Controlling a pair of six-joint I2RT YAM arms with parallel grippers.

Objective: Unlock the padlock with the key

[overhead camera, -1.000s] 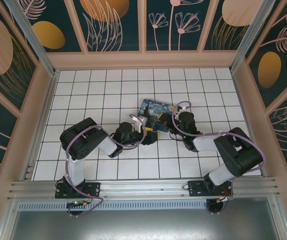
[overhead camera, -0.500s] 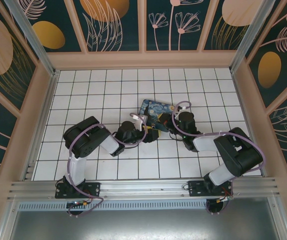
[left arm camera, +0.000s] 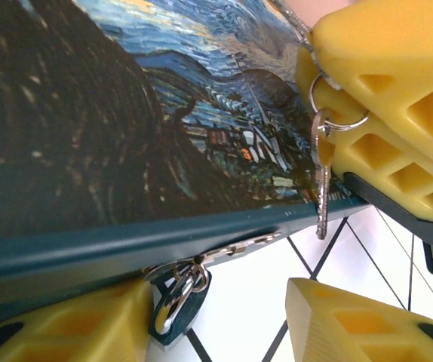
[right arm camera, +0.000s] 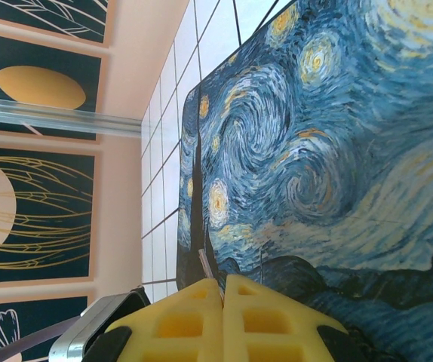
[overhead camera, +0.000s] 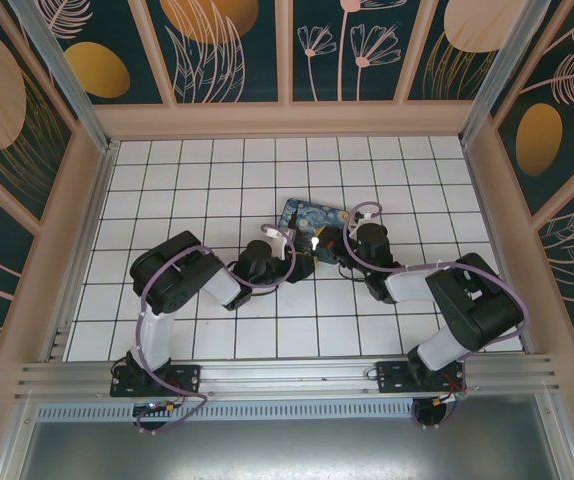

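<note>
The padlock [left arm camera: 173,305], dark blue with a silver shackle, hangs from the latch on the front edge of the painted tin box [left arm camera: 126,151]. My left gripper [left arm camera: 220,302] is open around it: the padlock rests against the left finger [left arm camera: 73,324], and a wide gap separates it from the right finger [left arm camera: 352,324]. My right gripper [right arm camera: 222,283] is shut on the key [right arm camera: 204,260], whose thin tip pokes out over the box lid. In the left wrist view its yellow fingers [left arm camera: 375,45] carry a key ring with a spare key [left arm camera: 322,181] dangling.
The tin box [overhead camera: 312,218] lies mid-floor on the white tiles, with both grippers [overhead camera: 297,262] [overhead camera: 325,243] meeting at its near edge. Wooden walls with painted panels [overhead camera: 287,40] enclose the floor on three sides. A metal rail [overhead camera: 287,375] runs along the near edge.
My left arm has pushed right, up to the box's front edge, and its jaws have narrowed around the padlock. The right gripper has stayed shut, almost in place.
</note>
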